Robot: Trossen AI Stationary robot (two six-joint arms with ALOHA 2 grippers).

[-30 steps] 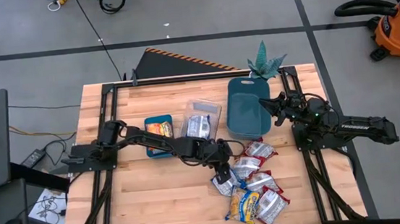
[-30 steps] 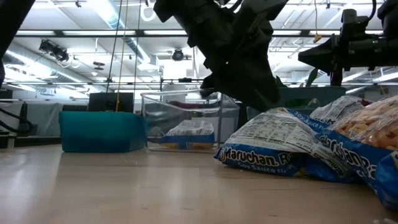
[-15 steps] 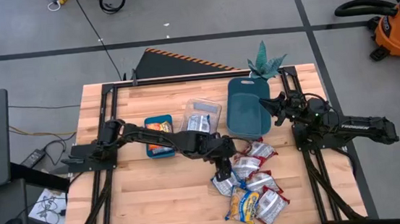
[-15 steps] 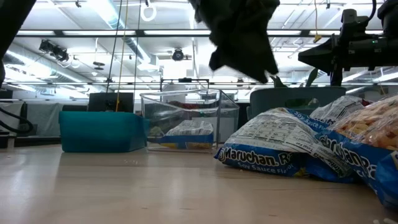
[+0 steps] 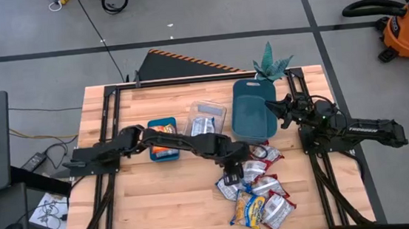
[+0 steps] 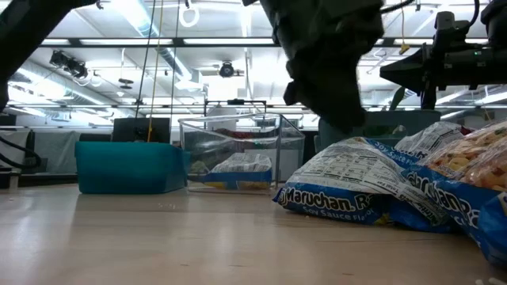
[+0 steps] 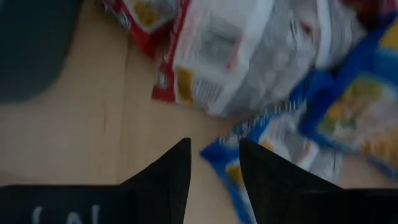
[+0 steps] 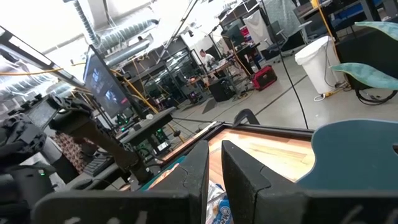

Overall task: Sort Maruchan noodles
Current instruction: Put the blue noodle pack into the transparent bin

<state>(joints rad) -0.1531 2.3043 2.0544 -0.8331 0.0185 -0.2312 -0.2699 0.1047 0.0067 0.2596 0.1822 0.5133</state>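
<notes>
Several Maruchan noodle packets (image 5: 259, 191) lie in a loose pile on the wood at the near right; the low view shows them close up (image 6: 356, 186). My left gripper (image 5: 233, 177) hangs open just above the pile's left edge. In the left wrist view (image 7: 213, 149) its fingers stand over a blue packet (image 7: 249, 168), with a red-and-white one (image 7: 217, 56) beyond, and nothing is between them. My right gripper (image 5: 271, 109) waits at the far right by the big dark teal bin (image 5: 254, 110), its fingers (image 8: 214, 149) a narrow gap apart.
A small teal bin (image 5: 163, 138) holds an orange packet. A clear container (image 5: 206, 120) beside it holds a silvery packet. A teal plant (image 5: 273, 64) stands at the far edge. Bare wood (image 5: 145, 201) lies at the near left.
My left gripper has risen a little and shifted toward the table's right edge over the pile. Its wrist has rolled and tipped more steeply downward. The packets have not moved.
</notes>
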